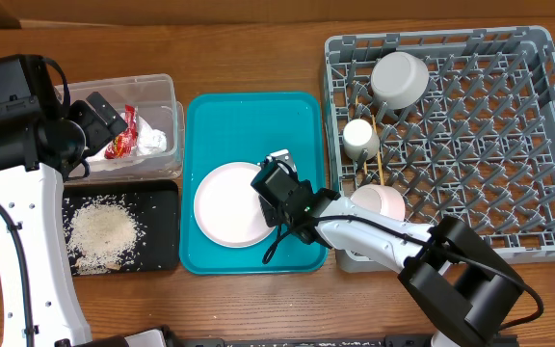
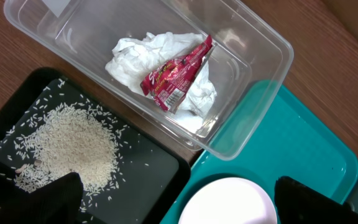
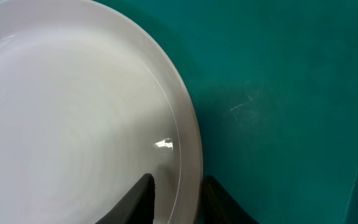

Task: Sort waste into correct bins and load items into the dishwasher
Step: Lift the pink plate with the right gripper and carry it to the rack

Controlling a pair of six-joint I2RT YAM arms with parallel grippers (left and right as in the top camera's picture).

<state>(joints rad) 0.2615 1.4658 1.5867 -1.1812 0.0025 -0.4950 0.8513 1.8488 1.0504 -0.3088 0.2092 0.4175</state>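
The pale pink plate [image 1: 222, 204] lies on the teal tray [image 1: 258, 120]; it also shows in the left wrist view [image 2: 229, 202] and the right wrist view [image 3: 73, 112]. My right gripper [image 1: 266, 204] [image 3: 179, 183] straddles the plate's right rim, one finger inside and one outside, closing on it. My left gripper [image 1: 104, 120] [image 2: 179, 205] is open and empty above the bins. The clear tub [image 1: 114, 85] [image 2: 253, 37] holds the white napkin [image 1: 154, 142] [image 2: 135, 56] and red wrapper [image 1: 123, 135] [image 2: 176, 78]. The black tray [image 1: 162, 231] [image 2: 148, 168] holds the rice crumbs [image 1: 104, 231] [image 2: 67, 146].
The grey dish rack [image 1: 547, 135] at the right holds a grey-white bowl [image 1: 399, 79], a cream cup [image 1: 360, 137], another bowl [image 1: 379, 200] at its front left corner and chopsticks [image 1: 380, 164]. The teal tray [image 2: 291, 137] [image 3: 278, 81] lies between bins and rack.
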